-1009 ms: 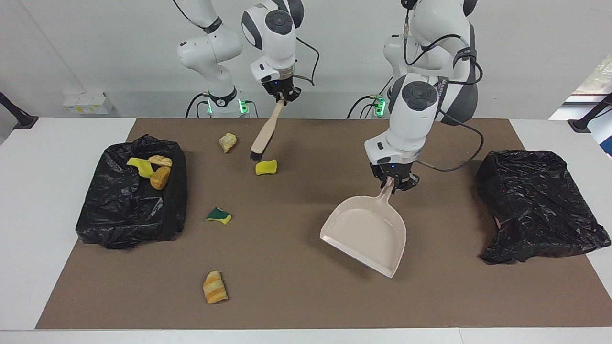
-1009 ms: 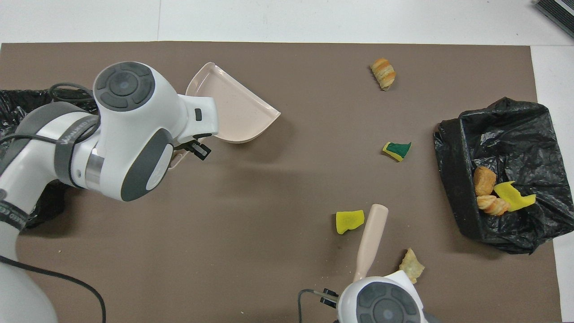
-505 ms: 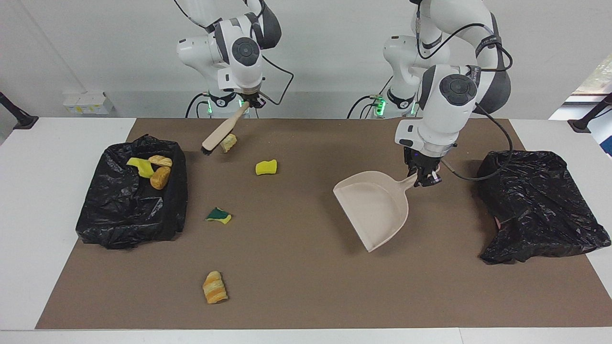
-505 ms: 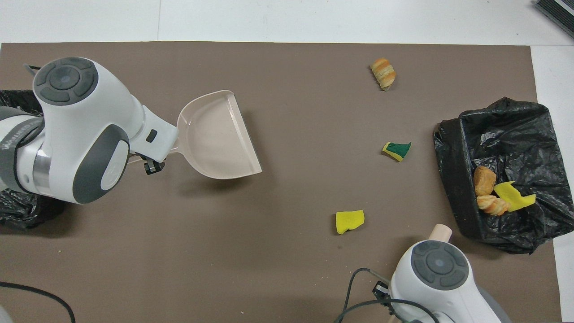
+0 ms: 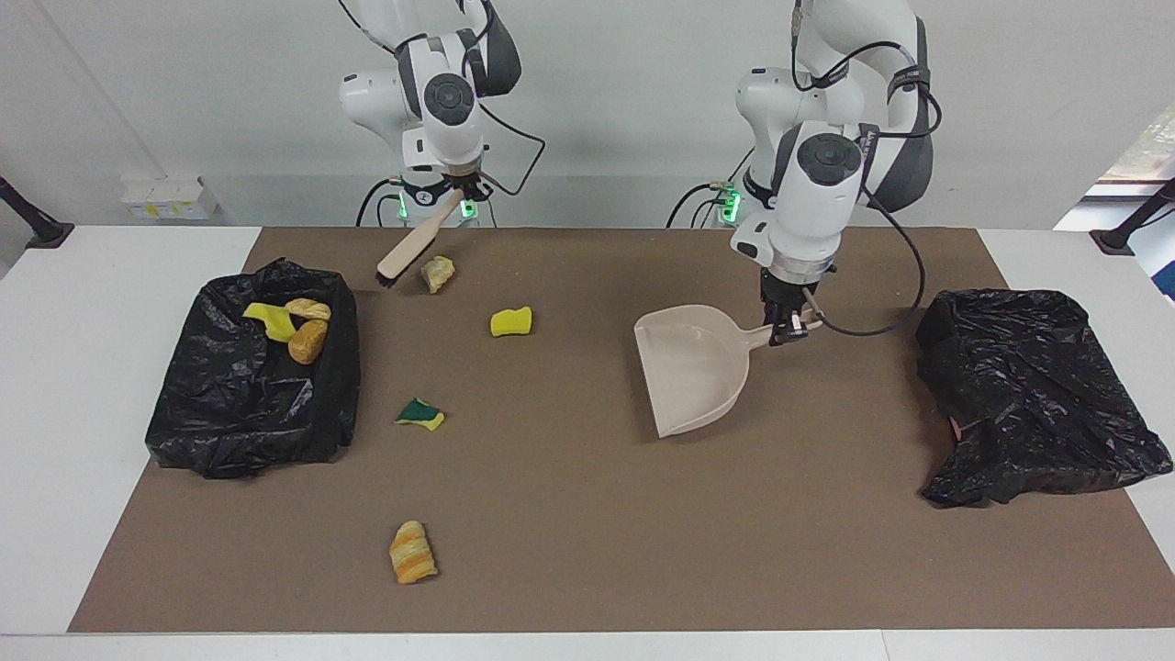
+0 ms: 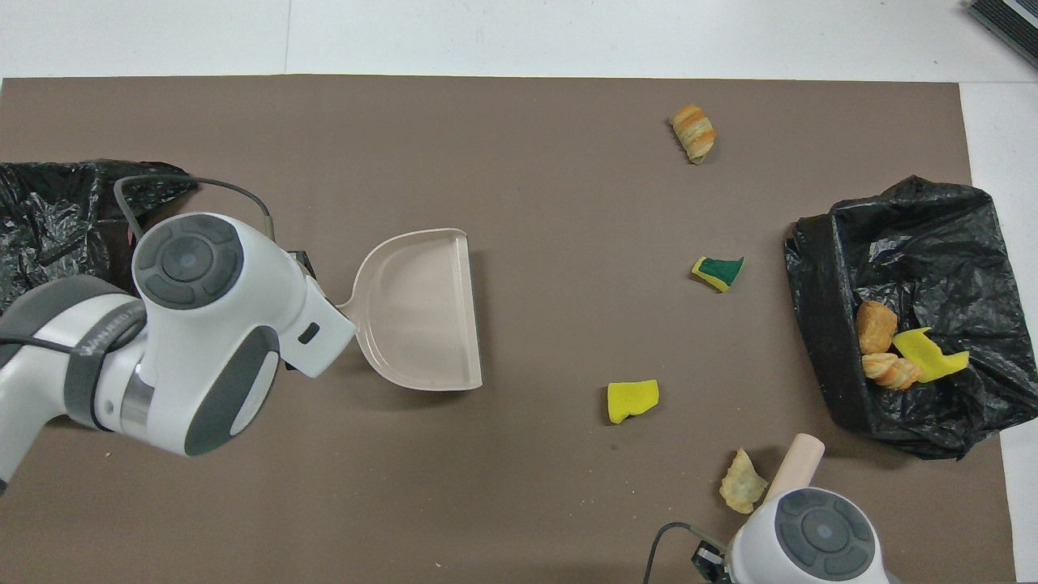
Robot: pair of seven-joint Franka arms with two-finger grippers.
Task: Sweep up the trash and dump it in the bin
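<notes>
The right gripper was clamped on the wooden-handled brush, whose bristles sat just beside the tan bread-like lump. The left gripper gripped the beige plastic dustpan, well apart from that lump. Best bring its open lip close before sweeping.

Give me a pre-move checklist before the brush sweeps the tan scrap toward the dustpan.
1. Brush held in right gripper: ok.
2. Dustpan held by its handle in left gripper: ok.
3. Brush head beside the tan scrap, on the side toward the bin: ok.
4. Dustpan mouth facing the scrap: ok.
5. Dustpan close enough to catch the scrap: not ok, yellow sponge lies between them.
6. Dustpan lip flat on the mat: not ok, it is held above the mat.
</notes>
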